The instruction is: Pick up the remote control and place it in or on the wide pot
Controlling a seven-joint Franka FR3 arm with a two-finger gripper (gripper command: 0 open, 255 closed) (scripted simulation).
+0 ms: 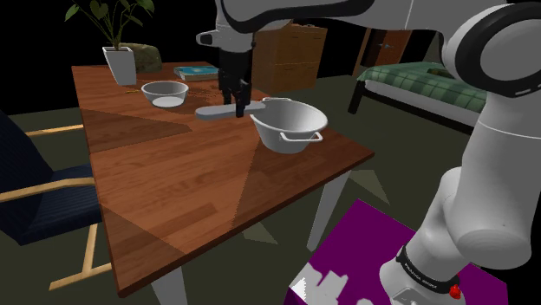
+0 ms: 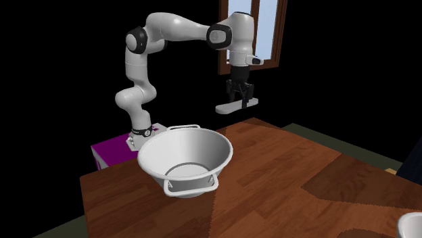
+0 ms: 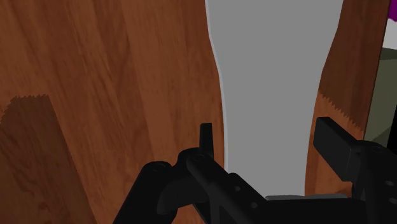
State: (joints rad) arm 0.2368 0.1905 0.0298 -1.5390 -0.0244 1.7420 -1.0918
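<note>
Jaws clasp grey remote (image 3: 273,83) | second exterior view — above table (image 2: 284,176)

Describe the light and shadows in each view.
Shoulder view: a dim scene, with darker shadow wedges crossing the wooden table. Second exterior view: the wide pot is brightly lit, with a saw-toothed shadow edge on the wood beside it. Wrist view: the grey remote looks flat and unshaded; a jagged shadow lies on the wood.
</note>
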